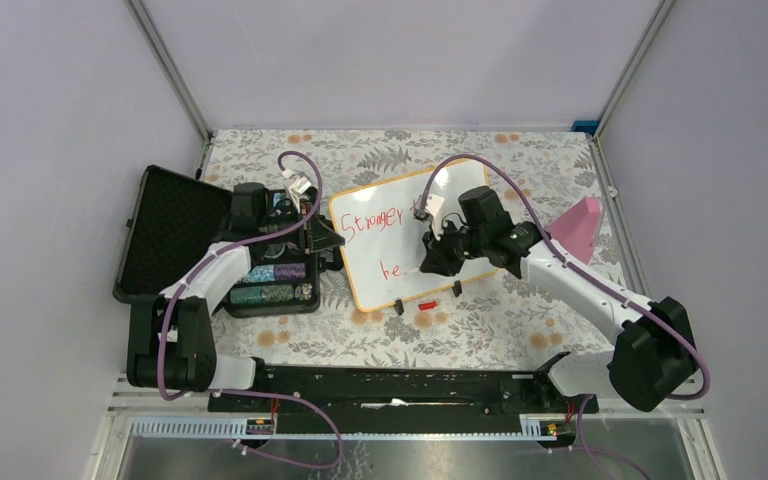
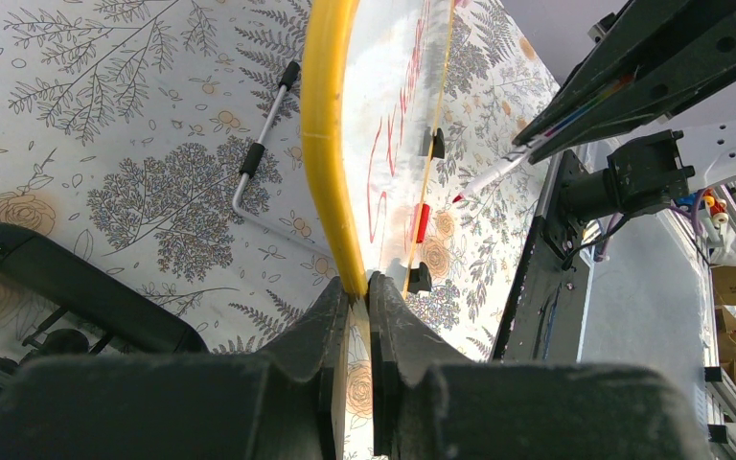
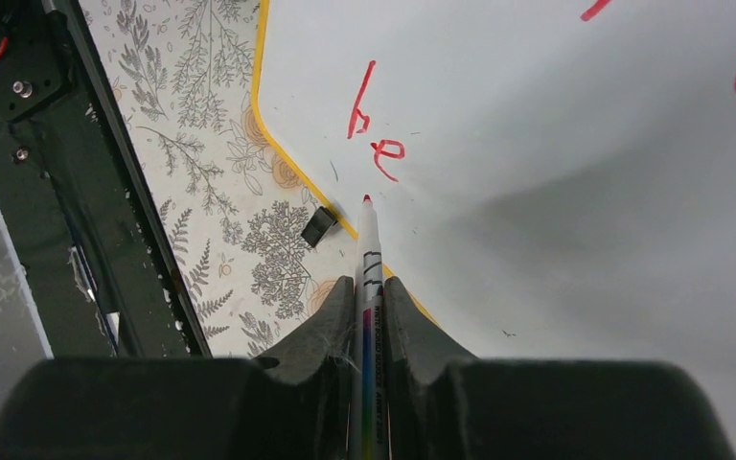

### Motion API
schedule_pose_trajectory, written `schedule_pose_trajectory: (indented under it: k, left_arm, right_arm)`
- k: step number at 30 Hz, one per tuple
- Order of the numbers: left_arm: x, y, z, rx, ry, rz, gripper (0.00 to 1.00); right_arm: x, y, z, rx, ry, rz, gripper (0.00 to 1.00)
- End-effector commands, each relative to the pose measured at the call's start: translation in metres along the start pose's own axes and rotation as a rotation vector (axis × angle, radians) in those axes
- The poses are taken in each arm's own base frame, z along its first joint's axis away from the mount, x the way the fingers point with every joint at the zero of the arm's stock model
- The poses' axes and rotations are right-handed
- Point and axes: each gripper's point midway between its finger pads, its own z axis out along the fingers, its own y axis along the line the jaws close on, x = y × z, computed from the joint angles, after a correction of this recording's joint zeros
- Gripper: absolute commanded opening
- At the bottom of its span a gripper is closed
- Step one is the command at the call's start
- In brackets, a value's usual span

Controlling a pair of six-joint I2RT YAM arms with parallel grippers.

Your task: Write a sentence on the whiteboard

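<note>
Item 1, surroundings. On my feed a black case (image 1: 175, 240) lies open at the left, with rows of chips (image 1: 272, 283) in its right half. A pink wedge (image 1: 580, 228) stands at the right, beyond the right arm. A small red piece (image 1: 426, 304) lies on the flowered cloth (image 1: 520, 150), just near of the whiteboard (image 1: 390, 250). From above, the right arm covers the whiteboard's right end.

Item 2, arms. The left arm reaches far over the case, and the left gripper (image 2: 359, 286) is pinched tight on the whiteboard's left frame edge. The right arm angles in from the near right. The right gripper (image 3: 368, 287) is clamped on a marker (image 3: 368, 249), its red tip over the board beside the letters "be" (I cannot tell whether it touches).

Item 3, whiteboard. It lies mid-table between the two arms. Its long axis runs left to right, with the right end slightly farther. Red writing runs along that axis, and two black clips (image 1: 398, 306) sit on the near edge.
</note>
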Motion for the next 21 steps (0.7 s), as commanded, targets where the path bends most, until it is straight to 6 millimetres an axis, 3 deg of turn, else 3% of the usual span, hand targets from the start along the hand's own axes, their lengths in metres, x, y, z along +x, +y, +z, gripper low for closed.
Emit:
schedule_pose_trajectory:
  k: [1,6,21]
  left_arm:
    - [-0.011,0.005,0.001,-0.02,-0.014,0.09,0.0]
    - [-0.012,0.004,0.001,-0.02,-0.016,0.095,0.0]
    - [-0.011,0.005,0.001,-0.019,-0.015,0.092,0.0]
  right_arm:
    - [-0.02,-0.014,-0.017,0.061,-0.06,0.005,0.0]
    - [-0.029,-0.022,-0.023,0.073,-0.085,0.013,0.0]
    - [-0.032,-0.025,-0.014,0.059,-0.092,0.011,0.0]
